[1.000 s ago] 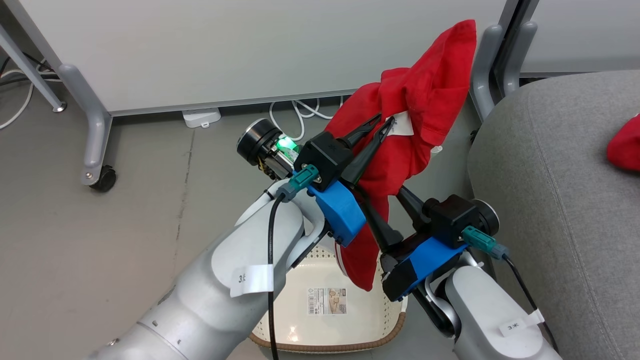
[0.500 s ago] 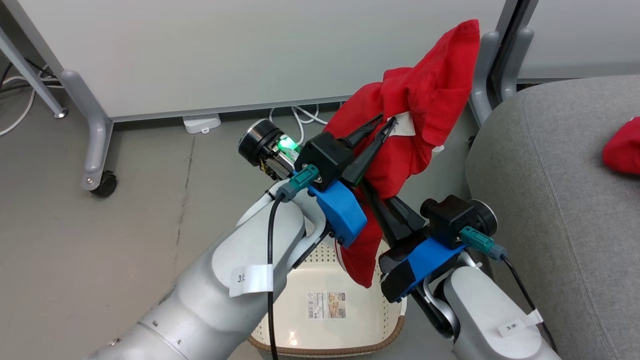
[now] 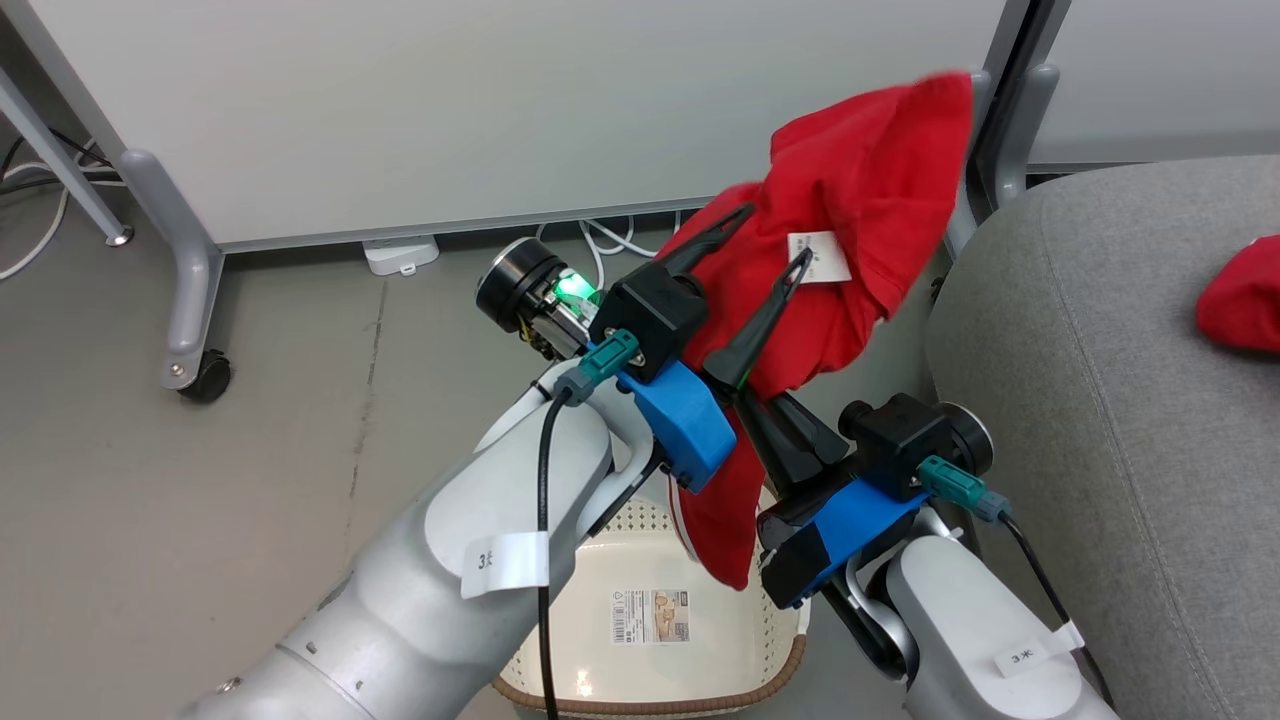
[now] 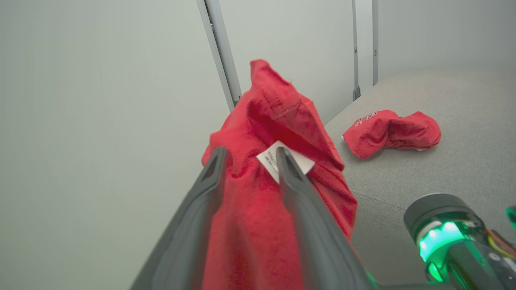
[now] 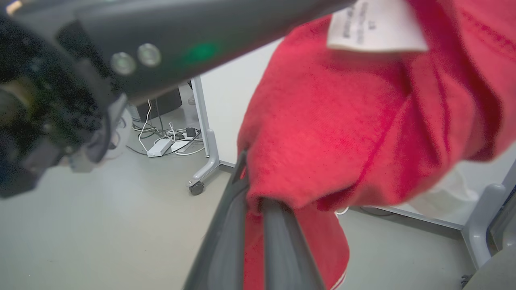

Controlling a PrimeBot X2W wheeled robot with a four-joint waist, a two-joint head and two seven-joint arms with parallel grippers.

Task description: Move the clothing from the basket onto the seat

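Head view: right jaws, tips hidden behind the raised red garment (image 3: 860,170), grasp it; left jaws stand released. Arms partly cover the near basket (image 3: 730,600). A second garment (image 3: 1240,295), cut off, lies on the seat (image 3: 1100,400).

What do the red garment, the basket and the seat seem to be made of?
The red garment looks like soft matte knit cloth, perhaps cotton: it drapes in folds. The basket: smooth, slightly glossy cream plastic, perforated. The seat: matte grey upholstery with visible weave.
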